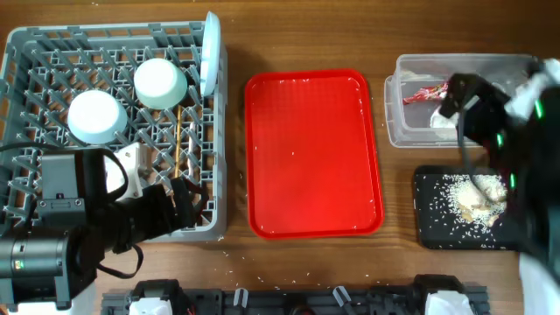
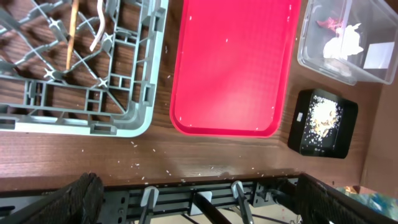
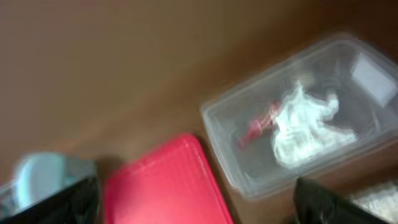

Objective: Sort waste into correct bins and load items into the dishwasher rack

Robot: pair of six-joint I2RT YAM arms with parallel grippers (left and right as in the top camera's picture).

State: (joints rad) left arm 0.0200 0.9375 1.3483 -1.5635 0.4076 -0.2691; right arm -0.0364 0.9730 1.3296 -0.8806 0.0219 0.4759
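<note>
The grey dishwasher rack [image 1: 26, 52] at the left holds a light green bowl [image 1: 160, 81], a whitish bowl [image 1: 96, 116], an upright pale blue plate [image 1: 210, 52], chopsticks [image 1: 179, 136] and a white fork [image 2: 99, 31]. The clear tub [image 1: 411, 131] holds the red wrapper [image 1: 423, 96] and white napkin [image 2: 345, 42]. The black tray [image 1: 429, 227] holds rice scraps [image 1: 477, 197]. My left gripper [image 1: 188, 201] is open and empty at the rack's front right corner. My right gripper [image 1: 457, 96] is open and empty above the tub. The yellow cup is not in view.
A large red serving tray [image 1: 315, 153] lies between the rack and the bins, with a few rice grains on it. More grains are scattered on the wooden table near its front edge [image 2: 168, 168]. The right wrist view is blurred.
</note>
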